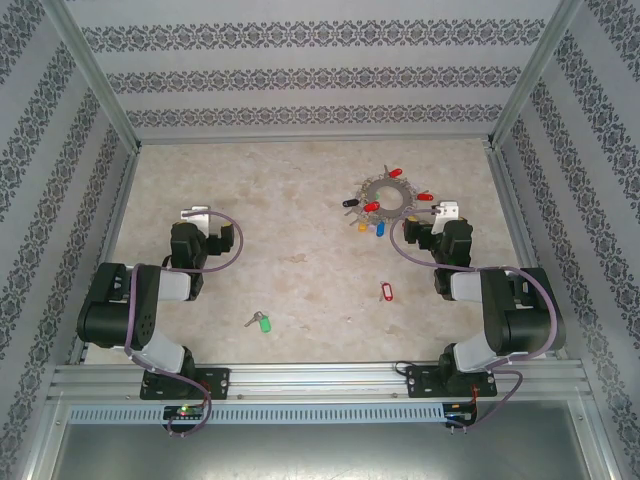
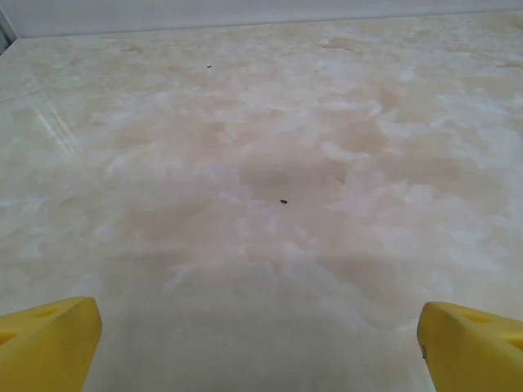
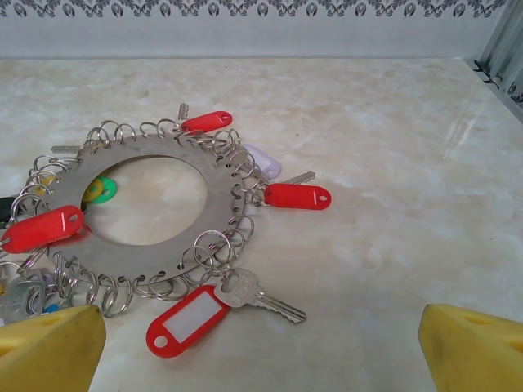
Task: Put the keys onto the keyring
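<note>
A large flat grey metal keyring [image 1: 373,190] [image 3: 221,192], its rim fringed with small wire loops and keys on red, yellow, blue and green plastic tags, lay on the far right part of the beige marbled worktop [image 1: 300,230] [image 2: 270,122] [image 3: 392,163]. The right gripper [image 1: 447,211] [image 3: 261,349] stood just to the right of it, its yellow fingers [image 3: 49,349] spread wide apart and holding nothing. In the right wrist view the keyring sat ahead and to the left of that gripper, with one silver key [image 3: 263,299] on a red tag with a white label [image 3: 188,320] lying nearest to the fingers.

Two loose keys lay apart from the keyring. The small silver key with a green plastic tag [image 1: 260,321] rested near the front edge, between the two arms and nearer the left one. The small silver key with a red plastic tag [image 1: 386,291] rested on the near right, on the near side of the keyring and well apart from it.

The left gripper [image 1: 195,215] [image 2: 261,343] hung over bare worktop on the left, its yellow fingers [image 2: 49,339] likewise fully parted and empty.
</note>
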You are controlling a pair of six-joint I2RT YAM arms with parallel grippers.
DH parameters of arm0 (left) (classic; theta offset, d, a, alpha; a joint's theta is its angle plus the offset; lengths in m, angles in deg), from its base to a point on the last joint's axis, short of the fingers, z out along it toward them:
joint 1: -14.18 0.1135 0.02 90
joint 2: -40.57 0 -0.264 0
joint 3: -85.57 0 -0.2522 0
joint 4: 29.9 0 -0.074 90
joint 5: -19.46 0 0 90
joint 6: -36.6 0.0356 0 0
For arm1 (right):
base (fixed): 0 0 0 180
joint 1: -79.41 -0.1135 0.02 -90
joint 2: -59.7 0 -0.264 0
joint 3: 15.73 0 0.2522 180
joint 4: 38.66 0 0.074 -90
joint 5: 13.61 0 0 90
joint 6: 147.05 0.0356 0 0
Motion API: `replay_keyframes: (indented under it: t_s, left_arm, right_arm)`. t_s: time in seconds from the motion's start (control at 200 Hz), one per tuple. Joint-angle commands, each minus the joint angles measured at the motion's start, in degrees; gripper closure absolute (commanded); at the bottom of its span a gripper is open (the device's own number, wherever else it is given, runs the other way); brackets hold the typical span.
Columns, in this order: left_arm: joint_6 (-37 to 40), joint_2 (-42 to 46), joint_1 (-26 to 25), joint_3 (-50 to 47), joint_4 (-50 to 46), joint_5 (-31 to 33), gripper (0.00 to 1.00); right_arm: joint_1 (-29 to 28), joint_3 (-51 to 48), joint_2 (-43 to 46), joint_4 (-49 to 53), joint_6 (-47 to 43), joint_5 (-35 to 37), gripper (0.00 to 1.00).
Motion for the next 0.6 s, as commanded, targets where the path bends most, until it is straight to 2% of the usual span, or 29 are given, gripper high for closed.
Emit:
replay_keyframes:
  t_s: [0.0, 0.595]
  left_arm:
    - [-1.04, -0.01, 0.40, 0.64, -0.02, 0.29, 0.00]
    - [-1.15, -0.01, 0.35, 0.69, -0.14, 0.29, 0.00]
  right_arm:
    - [-0.17, 0.96, 0.15, -0.70, -0.12, -0.35, 0.02]
    - [0.35, 1.37, -0.02, -0.12, 0.67, -0.90, 0.02]
